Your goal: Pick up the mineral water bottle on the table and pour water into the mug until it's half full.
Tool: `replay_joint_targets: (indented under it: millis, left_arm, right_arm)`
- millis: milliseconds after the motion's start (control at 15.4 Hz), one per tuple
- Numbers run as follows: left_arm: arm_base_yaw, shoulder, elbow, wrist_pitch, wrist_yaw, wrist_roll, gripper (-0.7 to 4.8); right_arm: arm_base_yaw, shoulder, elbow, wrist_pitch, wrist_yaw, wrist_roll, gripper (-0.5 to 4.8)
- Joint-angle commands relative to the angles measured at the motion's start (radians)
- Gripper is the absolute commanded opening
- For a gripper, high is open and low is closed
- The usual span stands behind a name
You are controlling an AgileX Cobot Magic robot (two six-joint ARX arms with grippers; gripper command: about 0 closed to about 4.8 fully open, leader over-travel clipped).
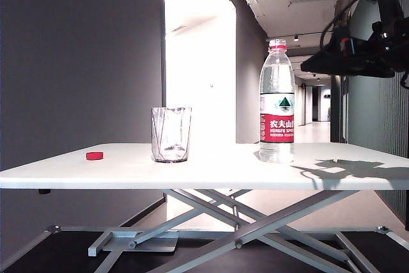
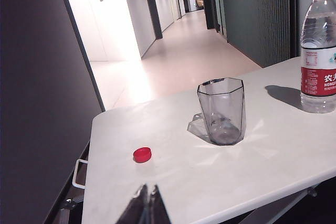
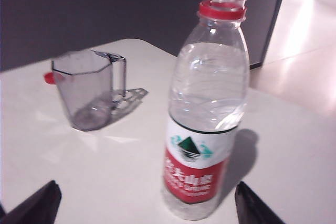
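Bottle (image 3: pixel 206 108) uncapped, clear ribbed plastic; faceted glass mug (image 3: pixel 84 90) beside. Right tool (image 3: pixel 144 203) wide open, empty, tips cropped. Left tool (image 2: pixel 146 205) closed, empty, mostly cropped.

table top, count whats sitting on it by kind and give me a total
mineral water bottle: 1
mug: 1
red cap: 1
total: 3 on the table
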Motion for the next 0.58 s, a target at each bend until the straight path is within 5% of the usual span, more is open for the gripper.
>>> replay_joint_targets:
  millis: [65,324,584]
  left_arm:
    - [0.000,0.001,0.002,0.013,0.004,-0.003,-0.06]
    - [0.000,0.001,0.002,0.012,0.005,-0.010,-0.05]
    - [0.000,0.001,0.002,0.012,0.146,-0.166,-0.01]
  right_arm:
    - [0.000,0.009,0.005,0.018,0.000,-0.070,4.54]
    - [0.000,0.092,0.007,0.090,0.000,-0.077,4.54]
    - [0.000,0.219,0.086,0.107,-0.013,-0.077,4.54]
